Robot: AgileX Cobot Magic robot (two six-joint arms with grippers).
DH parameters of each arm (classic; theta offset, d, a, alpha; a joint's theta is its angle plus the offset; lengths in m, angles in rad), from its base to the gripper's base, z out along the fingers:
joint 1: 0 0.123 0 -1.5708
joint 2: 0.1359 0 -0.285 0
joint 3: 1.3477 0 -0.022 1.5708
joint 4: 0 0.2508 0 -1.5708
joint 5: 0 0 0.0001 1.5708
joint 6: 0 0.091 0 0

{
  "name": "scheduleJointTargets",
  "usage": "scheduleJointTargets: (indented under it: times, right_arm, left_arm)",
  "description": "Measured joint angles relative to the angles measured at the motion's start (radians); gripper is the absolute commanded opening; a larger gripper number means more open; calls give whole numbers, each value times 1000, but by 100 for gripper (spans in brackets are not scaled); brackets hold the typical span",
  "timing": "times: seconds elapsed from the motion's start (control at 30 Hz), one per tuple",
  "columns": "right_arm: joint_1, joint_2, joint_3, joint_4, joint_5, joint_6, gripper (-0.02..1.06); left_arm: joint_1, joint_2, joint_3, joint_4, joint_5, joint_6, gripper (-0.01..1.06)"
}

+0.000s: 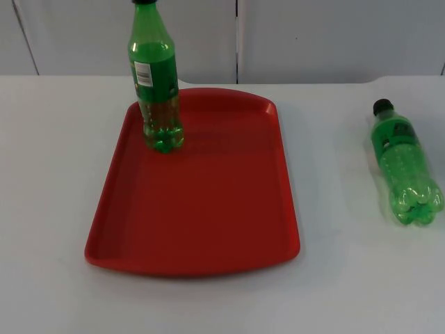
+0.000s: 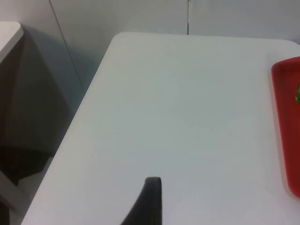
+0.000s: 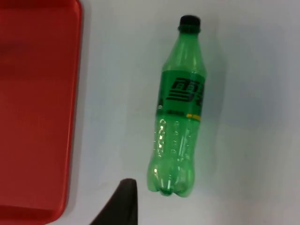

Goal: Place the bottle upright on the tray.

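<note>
Bottle work begins at the fingers: the right gripper (image 3: 123,202) shows one black fingertip just beside the base of the lying bottle (image 3: 178,117), not touching it and holding nothing; how wide its jaws stand I cannot tell. The left gripper (image 2: 151,199) hangs over bare white table (image 2: 178,117) with the red tray (image 2: 287,131) edge off to one side; it grips nothing, its opening also beyond telling, and that arm waits.

Outward from there, in the top view the lying bottle (image 1: 403,163) rests on its side on the table at about 3 o'clock from the tray (image 1: 201,229), well apart from it, its black cap pointing toward 12 and its base toward 6. A second green bottle (image 1: 156,83) stands upright on the tray near its 11 o'clock corner.

As I judge it, one bottle is placed and the step in hand is the reach for the second. The next move calls for the right gripper to close across the body near the label, lift, turn it cap-up, and set it on open tray floor clear of the standing bottle
</note>
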Motion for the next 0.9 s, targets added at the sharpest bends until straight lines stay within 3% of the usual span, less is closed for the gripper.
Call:
scheduleJointTargets:
  times: [0.23, 0.33, 0.43, 0.67, 0.9]
  right_arm:
    - [0, 284, -231, 18, 111, 42, 104]
    - [15, 348, -292, -20, 126, 71, 104]
    - [73, 421, -349, -139, 125, 140, 104]
    - [123, 525, -366, -175, 38, 255, 104]
    - [123, 604, -366, -152, 22, 274, 104]
  left_arm:
    - [0, 0, 0, 0, 0, 0, 85]
    - [0, 0, 0, 0, 0, 0, 85]
    - [0, 0, 0, -2, 0, 0, 85]
    - [0, 0, 0, -4, 0, 0, 85]
    - [0, 0, 0, -6, 0, 0, 85]
